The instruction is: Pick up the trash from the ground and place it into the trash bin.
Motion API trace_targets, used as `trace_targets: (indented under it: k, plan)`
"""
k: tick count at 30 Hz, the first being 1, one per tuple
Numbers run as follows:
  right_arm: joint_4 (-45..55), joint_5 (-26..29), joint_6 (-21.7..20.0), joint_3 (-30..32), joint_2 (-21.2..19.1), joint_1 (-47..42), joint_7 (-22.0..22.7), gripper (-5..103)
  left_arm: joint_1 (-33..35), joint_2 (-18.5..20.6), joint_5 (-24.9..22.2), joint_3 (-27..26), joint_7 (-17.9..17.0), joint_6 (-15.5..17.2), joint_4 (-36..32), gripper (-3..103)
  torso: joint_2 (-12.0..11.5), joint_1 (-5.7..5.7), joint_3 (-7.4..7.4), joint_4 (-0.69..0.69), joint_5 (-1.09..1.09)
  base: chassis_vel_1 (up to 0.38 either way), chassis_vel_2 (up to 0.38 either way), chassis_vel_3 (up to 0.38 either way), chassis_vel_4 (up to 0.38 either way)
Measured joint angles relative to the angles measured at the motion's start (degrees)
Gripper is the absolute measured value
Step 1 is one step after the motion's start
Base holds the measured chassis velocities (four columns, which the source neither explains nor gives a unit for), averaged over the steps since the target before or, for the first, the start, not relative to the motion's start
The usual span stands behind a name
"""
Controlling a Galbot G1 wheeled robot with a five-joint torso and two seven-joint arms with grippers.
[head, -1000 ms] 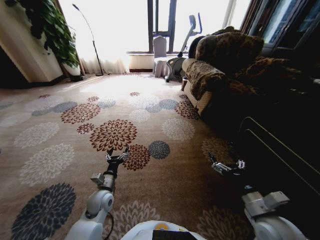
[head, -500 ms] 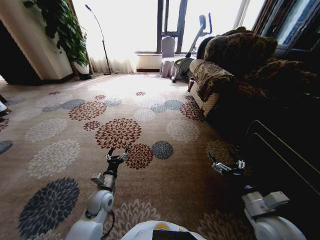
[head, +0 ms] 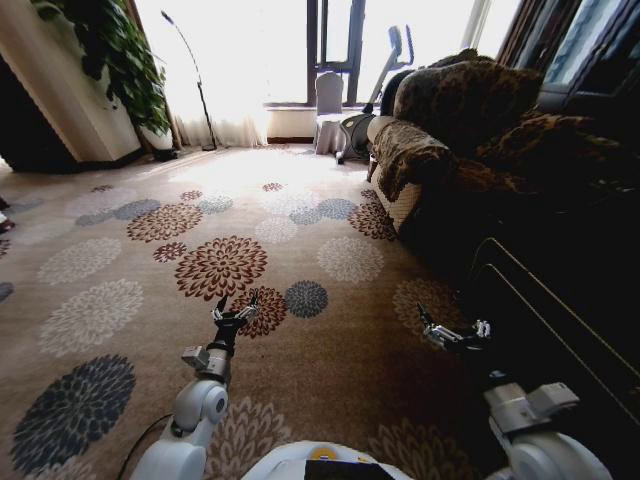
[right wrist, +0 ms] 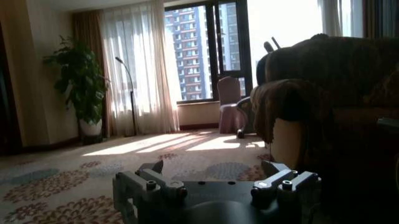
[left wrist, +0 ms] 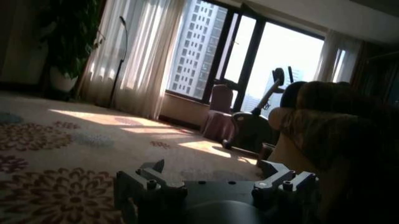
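From the head view we see our left pincer (head: 234, 312) and right pincer (head: 455, 333), two in all, both spread and empty above the flowered carpet (head: 150, 290). Our wrist views add the high-rise towers (right wrist: 190, 51) beyond the window. We count one sofa (head: 450, 140), one potted plant (head: 125, 70), one floor lamp (head: 195, 85).

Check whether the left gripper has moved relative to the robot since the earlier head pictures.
No. The left gripper sits at the same spot in the head view, open and empty; only the floral carpet and sofa shifted, so the camera turned.
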Motion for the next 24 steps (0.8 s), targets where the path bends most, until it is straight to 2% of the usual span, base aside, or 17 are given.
trace_targets:
  k: [1, 10, 15, 24]
  plan:
    - [0.0, 0.0, 0.0, -0.01, 0.0, 0.0, 0.0, 100, 0.0, 0.01, 0.0, -0.02, 0.0, 0.0, 0.0, 100, 0.0, 0.0, 0.0, 0.0, -0.04, 0.097, -0.013, -0.056, -0.005]
    - [0.0, 0.0, 0.01, -0.02, 0.0, 0.01, -0.02, 100, 0.0, 0.01, 0.0, -0.02, -0.02, 0.0, 0.0, 100, 0.0, 0.0, 0.0, 0.0, 0.04, 0.125, -0.078, -0.123, 0.09]
    - [0.01, 0.0, 0.01, -0.02, 0.0, 0.0, -0.01, 100, 0.0, 0.01, 0.0, -0.02, -0.01, 0.0, 0.0, 100, 0.0, 0.0, 0.0, -0.01, 0.06, 0.197, -0.213, -0.194, 0.24]
    - [0.01, 0.0, 0.01, -0.02, 0.0, 0.0, -0.01, 100, 0.0, 0.01, 0.0, -0.02, -0.01, 0.0, 0.0, 100, 0.0, 0.0, -0.01, -0.01, 0.04, 0.297, -0.297, -0.314, 0.304]
